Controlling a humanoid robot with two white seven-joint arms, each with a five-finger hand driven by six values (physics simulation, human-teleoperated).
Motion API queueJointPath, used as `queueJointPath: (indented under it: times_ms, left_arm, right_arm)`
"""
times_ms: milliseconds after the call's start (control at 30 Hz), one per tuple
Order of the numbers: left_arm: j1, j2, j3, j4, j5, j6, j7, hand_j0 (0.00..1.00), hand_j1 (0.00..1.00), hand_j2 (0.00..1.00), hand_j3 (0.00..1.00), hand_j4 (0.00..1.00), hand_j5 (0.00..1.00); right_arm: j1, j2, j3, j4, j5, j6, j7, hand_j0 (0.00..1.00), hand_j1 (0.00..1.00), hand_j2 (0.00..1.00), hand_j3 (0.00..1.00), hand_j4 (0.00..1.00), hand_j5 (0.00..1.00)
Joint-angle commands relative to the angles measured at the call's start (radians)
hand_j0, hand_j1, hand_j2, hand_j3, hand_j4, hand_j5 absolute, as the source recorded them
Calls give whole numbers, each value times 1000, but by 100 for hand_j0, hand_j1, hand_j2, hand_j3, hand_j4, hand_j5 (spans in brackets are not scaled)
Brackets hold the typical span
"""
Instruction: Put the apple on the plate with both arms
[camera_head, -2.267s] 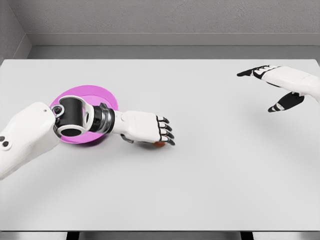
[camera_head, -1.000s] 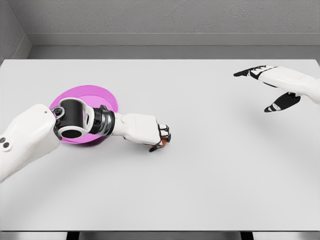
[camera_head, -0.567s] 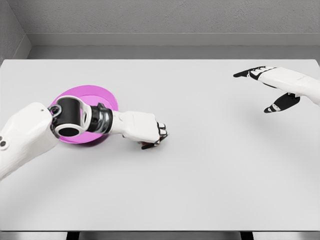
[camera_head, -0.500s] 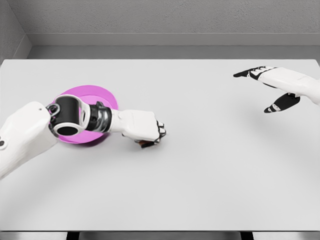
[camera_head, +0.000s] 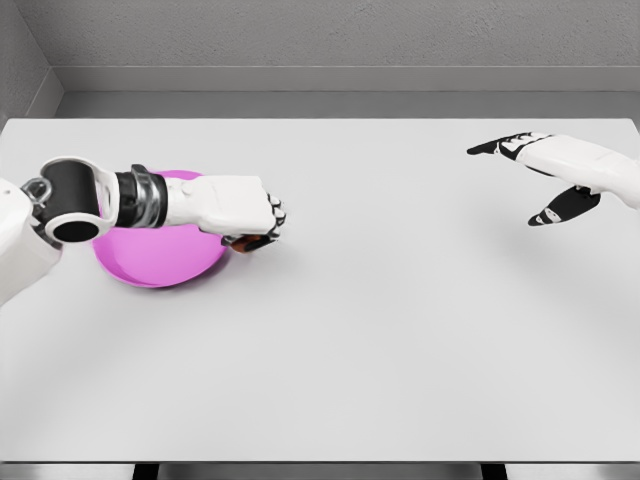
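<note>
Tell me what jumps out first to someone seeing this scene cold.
The bright magenta plate at the table's left stands out against the pale grey table. Just right of it, the left hand is curled around a reddish apple. Far right, the right hand hangs open, holding nothing.

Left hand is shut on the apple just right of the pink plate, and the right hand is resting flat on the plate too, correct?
Not quite. The head view shows the right hand far off at the table's right side, fingers spread, nowhere near the pink plate. The rest holds: the left hand is shut on the apple just right of the plate.
</note>
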Motion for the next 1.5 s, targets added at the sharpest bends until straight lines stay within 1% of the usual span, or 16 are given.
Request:
queueJointPath:
  times_ms: [0, 100, 167, 200, 233, 267, 333, 367, 433, 500, 700, 767, 867, 933, 967, 1467]
  left_arm:
    - [0, 38, 56, 35, 6, 5, 1, 12, 12, 12, 12, 12, 12]
    - [0, 35, 79, 142, 5, 5, 1, 12, 12, 12, 12, 12, 12]
    - [0, 35, 90, 181, 5, 5, -1, 14, 14, 14, 14, 14, 14]
    - [0, 33, 99, 187, 4, 5, -1, 19, 19, 19, 19, 19, 19]
    - [0, 33, 99, 187, 5, 5, -1, 56, 56, 56, 56, 56, 56]
    - [0, 30, 99, 185, 6, 5, -1, 100, 100, 100, 100, 100, 100]
    - [-2, 33, 102, 176, 14, 5, 2, 100, 100, 100, 100, 100, 100]
    - [0, 36, 102, 176, 50, 5, 5, 100, 100, 100, 100, 100, 100]
    - [3, 96, 104, 176, 222, 5, 2, 100, 100, 100, 100, 100, 100]
    - [11, 150, 102, 178, 354, 5, -1, 100, 100, 100, 100, 100, 100]
    - [87, 252, 124, 188, 567, 5, -1, 100, 100, 100, 100, 100, 100]
    - [120, 278, 124, 233, 635, 5, -2, 100, 100, 100, 100, 100, 100]
    - [135, 291, 138, 250, 630, 5, -2, 100, 100, 100, 100, 100, 100]
    - [176, 292, 190, 251, 626, 5, -2, 100, 100, 100, 100, 100, 100]
    - [190, 292, 194, 248, 626, 5, -2, 100, 100, 100, 100, 100, 100]
    - [193, 292, 196, 241, 624, 5, -7, 100, 100, 100, 100, 100, 100]
  right_arm:
    - [0, -2, 0, 3, -3, 1, 0, 100, 100, 100, 100, 100, 100]
    - [-9, -12, -5, 10, -2, 1, 0, 100, 100, 100, 100, 100, 100]
    - [-9, -13, -5, 13, -2, 1, 0, 100, 100, 100, 100, 100, 100]
    - [-9, -13, -5, 11, -2, 1, 0, 100, 100, 100, 100, 100, 100]
    - [-9, -13, -4, 11, -2, 1, 0, 100, 100, 100, 100, 100, 100]
    - [-9, -15, -5, 11, -2, 1, 0, 100, 100, 100, 100, 100, 100]
    - [-8, -15, -4, 8, 0, 1, 0, 100, 100, 100, 100, 100, 100]
    - [-8, -15, -5, 8, 0, 1, 0, 100, 100, 100, 100, 100, 100]
    - [-8, -16, -4, 8, 0, 1, 0, 100, 100, 100, 100, 100, 100]
    - [-8, -16, -5, 10, 0, 1, 0, 100, 100, 100, 100, 100, 100]
    - [-8, -18, -5, 13, 0, 1, 0, 100, 100, 100, 100, 100, 100]
    - [-9, -18, -5, 13, 0, 1, 0, 100, 100, 100, 100, 100, 100]
    - [-9, -18, -5, 26, 0, 1, 0, 100, 100, 100, 100, 100, 100]
    - [-9, -18, -5, 45, 0, 1, 0, 100, 100, 100, 100, 100, 100]
    - [-8, -16, -5, 40, 0, 1, 0, 100, 100, 100, 100, 100, 100]
    - [-8, -16, -5, 43, 0, 1, 0, 100, 100, 100, 100, 100, 100]
